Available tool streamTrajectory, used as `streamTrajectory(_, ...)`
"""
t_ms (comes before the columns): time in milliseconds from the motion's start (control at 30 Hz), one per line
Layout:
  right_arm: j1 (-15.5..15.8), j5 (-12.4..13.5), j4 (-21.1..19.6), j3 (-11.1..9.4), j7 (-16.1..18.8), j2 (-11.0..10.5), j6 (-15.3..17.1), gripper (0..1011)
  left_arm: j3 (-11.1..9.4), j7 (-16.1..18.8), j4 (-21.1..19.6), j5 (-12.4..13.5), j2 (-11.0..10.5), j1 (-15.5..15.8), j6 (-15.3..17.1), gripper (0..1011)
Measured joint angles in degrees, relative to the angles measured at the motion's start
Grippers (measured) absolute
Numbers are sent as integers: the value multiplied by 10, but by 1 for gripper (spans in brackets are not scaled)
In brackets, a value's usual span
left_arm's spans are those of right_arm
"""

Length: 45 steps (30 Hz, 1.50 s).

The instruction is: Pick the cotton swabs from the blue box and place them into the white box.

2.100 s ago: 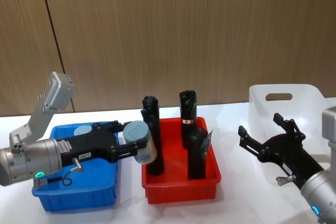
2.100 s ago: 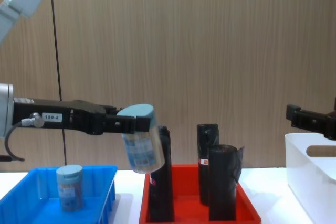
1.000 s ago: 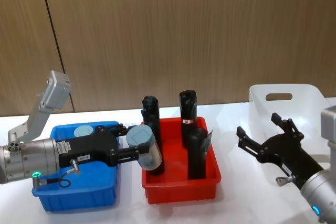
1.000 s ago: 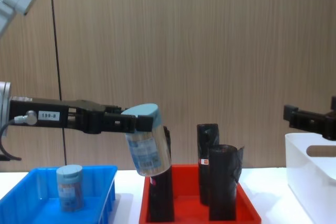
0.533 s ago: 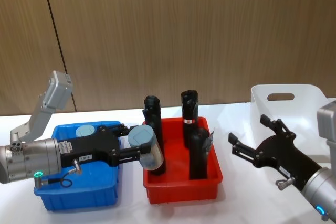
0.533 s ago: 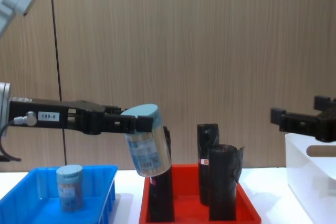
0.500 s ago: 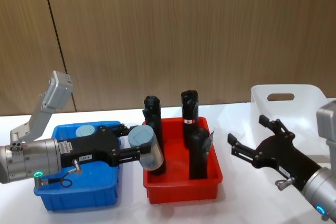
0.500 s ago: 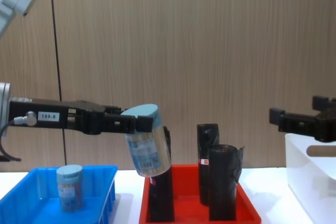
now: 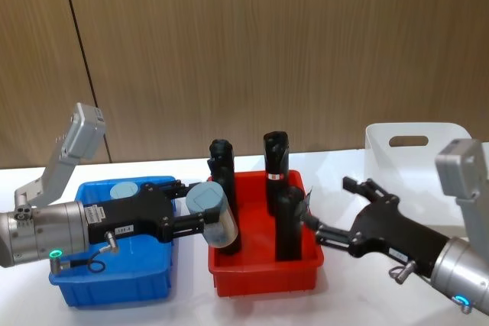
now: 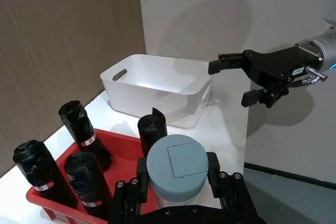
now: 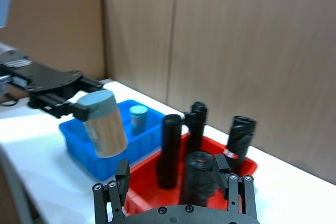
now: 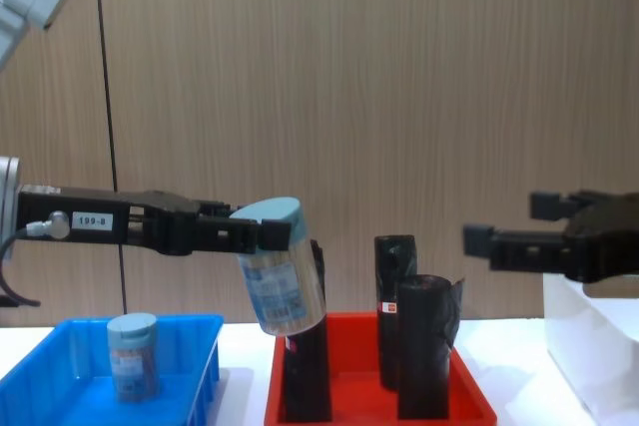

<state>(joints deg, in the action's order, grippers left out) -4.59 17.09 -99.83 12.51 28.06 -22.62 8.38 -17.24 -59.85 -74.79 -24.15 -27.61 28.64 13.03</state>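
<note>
Pale-blue-lidded cotton swabs: two jars counted. The held jar is clamped at its lid end in the left pincer. It is tilted and raised over the left edge of the red tray, close beside the black rolls. The second jar stands upright in the blue box, below that pincer and back along its arm. The chest view gives this jar's full height; the head view gives its lid. The right pincer hangs with fingers apart and nothing between them, facing the held jar across the red tray, with the white box behind it. The head view resolves three black rolls, the left wrist view four. One blue box, one red tray and one white box rest on the desk.
</note>
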Motion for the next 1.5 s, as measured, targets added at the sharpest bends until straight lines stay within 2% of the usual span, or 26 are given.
streamTrajectory(200, -33, -18, 26, 12, 64, 11, 22, 1002, 0, 0, 0, 0, 0, 0, 0, 664)
streamTrajectory(533, -83, -49, 79, 36, 126, 40, 41, 1002, 0, 0, 0, 0, 0, 0, 0, 664)
streamTrajectory(967, -134, -82, 146, 63, 167, 76, 46, 1002, 0, 0, 0, 0, 0, 0, 0, 664)
streamTrajectory(1500, -180, -100, 210, 85, 179, 110, 42, 1002, 0, 0, 0, 0, 0, 0, 0, 664)
